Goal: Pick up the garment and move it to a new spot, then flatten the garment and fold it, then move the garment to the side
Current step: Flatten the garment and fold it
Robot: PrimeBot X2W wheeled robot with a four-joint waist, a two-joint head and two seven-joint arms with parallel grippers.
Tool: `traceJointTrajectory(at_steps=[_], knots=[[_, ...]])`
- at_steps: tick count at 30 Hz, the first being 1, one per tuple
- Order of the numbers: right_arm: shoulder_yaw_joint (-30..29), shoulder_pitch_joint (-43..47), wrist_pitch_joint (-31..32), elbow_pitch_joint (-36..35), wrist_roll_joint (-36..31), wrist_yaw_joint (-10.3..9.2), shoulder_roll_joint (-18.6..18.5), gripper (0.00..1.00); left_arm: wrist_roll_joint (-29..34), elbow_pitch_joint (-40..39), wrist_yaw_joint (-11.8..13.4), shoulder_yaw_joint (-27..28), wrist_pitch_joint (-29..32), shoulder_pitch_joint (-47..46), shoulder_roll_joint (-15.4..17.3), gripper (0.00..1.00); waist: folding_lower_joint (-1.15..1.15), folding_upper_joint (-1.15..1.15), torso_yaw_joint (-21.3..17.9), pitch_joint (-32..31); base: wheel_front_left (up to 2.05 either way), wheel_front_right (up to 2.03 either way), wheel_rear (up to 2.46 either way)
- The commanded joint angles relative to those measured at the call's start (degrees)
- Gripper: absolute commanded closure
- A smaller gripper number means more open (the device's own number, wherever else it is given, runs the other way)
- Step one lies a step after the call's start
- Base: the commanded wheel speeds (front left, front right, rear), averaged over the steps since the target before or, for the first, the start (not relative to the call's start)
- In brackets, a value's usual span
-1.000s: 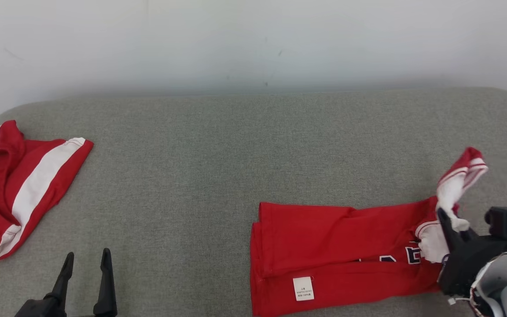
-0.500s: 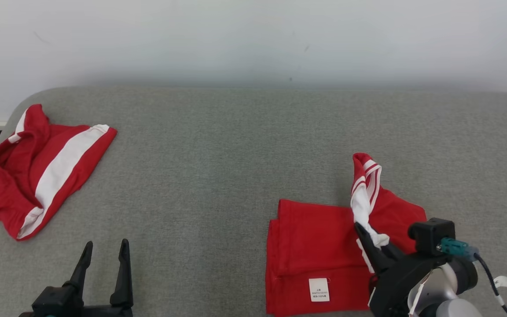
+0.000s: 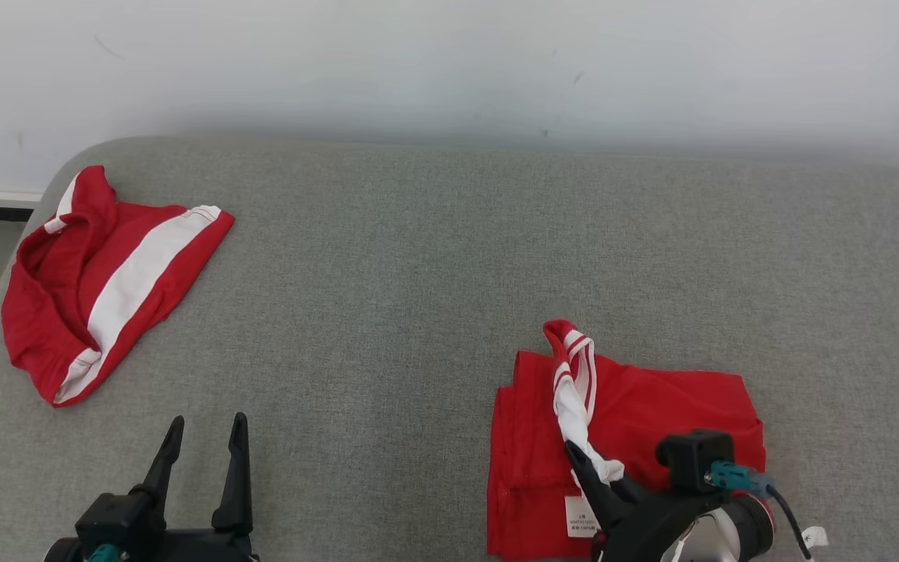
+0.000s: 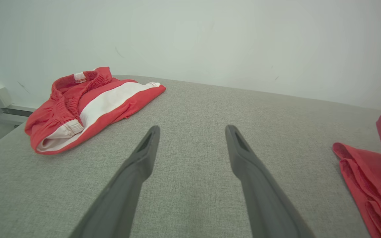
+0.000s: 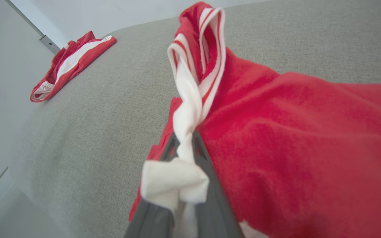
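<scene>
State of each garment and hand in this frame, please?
red jersey: folded over on itself, white-trimmed end lifted.
right hand: shut on the red jersey's white-trimmed end.
left hand: open, empty, apart from both garments.
shorts: crumpled at far left, untouched.

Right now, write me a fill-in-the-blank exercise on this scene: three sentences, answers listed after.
1. The right gripper is shut on the white sleeve of the ____ shirt.
2. The left gripper holds nothing, its jaws ____.
3. The striped shorts lie at the far ____ corner of the grey surface.

Missing words: red; open; left.
</scene>
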Motion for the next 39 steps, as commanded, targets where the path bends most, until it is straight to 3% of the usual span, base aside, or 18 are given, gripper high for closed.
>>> traceJointTrajectory(at_steps=[1, 21, 22, 23, 24, 30, 39], knots=[[0.1, 0.1, -0.5, 0.4, -0.1, -0.13, 0.3, 1.00, -0.4, 0.1, 0.1, -0.1, -0.2, -0.6, -0.1, 0.00, 0.00, 0.00, 0.0, -0.1, 0.00, 0.00, 0.00], [7.9, -5.4, -9.9, 11.6, 7.5, -0.12, 0.8, 1.00, -1.1, 1.4, 0.1, -1.5, -0.2, -1.4, -0.2, 0.00, 0.00, 0.00, 1.2, -0.1, 0.00, 0.00, 0.00], [8.2, -5.7, -10.3, 12.1, 7.7, -0.12, 0.8, 0.77, -1.1, 1.4, 0.1, -1.6, -0.2, -1.4, -0.1, 0.00, 0.00, 0.00, 1.2, -0.1, 0.00, 0.00, 0.00], [8.5, -6.1, -10.9, 12.5, 7.7, -0.12, 0.8, 0.31, -1.2, 1.5, 0.1, -1.6, -0.2, -1.4, -0.1, 0.00, 0.00, 0.00, 1.1, 0.0, 0.00, 0.00, 0.00], [8.3, -6.6, -11.6, 12.8, 7.6, -0.12, 0.8, 0.00, -1.2, 1.5, 0.1, -1.6, -0.2, -1.4, 0.0, 0.00, 0.00, 0.00, 1.1, 0.0, 0.00, 0.00, 0.00], [5.5, -8.2, -16.5, 12.6, 5.6, -0.13, 0.8, 0.00, -1.2, 1.5, 0.1, -1.3, -0.2, -0.7, 0.2, 0.00, 0.00, 0.00, 0.2, -0.6, 0.00, 0.00, 0.00], [-8.1, -6.5, -22.2, 6.3, -2.5, -0.13, 0.4, 0.00, -0.5, 0.2, 0.1, 0.0, -0.2, 1.6, 0.6, 0.00, 0.00, 0.00, -2.1, -1.9, 0.00, 0.00, 0.00]])
